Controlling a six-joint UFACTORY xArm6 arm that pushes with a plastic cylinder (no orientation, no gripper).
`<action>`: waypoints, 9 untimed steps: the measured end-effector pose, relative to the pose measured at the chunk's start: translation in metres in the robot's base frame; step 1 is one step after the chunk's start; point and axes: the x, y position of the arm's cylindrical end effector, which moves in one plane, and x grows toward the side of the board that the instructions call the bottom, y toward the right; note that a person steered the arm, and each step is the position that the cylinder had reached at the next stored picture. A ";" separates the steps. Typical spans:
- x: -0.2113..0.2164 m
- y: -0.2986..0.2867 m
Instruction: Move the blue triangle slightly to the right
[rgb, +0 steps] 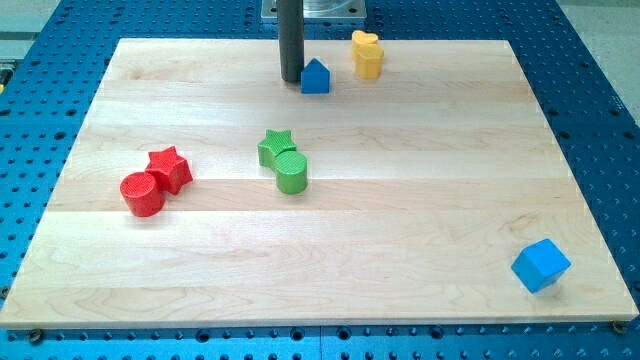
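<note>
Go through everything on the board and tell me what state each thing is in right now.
my tip: down on the board, just left of the small blue triangle block
yellow block: upright, touching yellow heart
green star: touching green cylinder
red star: touching red cylinder
blue cube: alone, bottom right

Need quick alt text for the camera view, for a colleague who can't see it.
My tip sits just left of the blue triangle near the wooden board's top edge, a yellow block beyond. Red pair left, green pair centre, blue cube bottom right.
</note>
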 end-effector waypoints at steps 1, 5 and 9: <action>0.033 0.024; 0.025 0.054; 0.090 0.136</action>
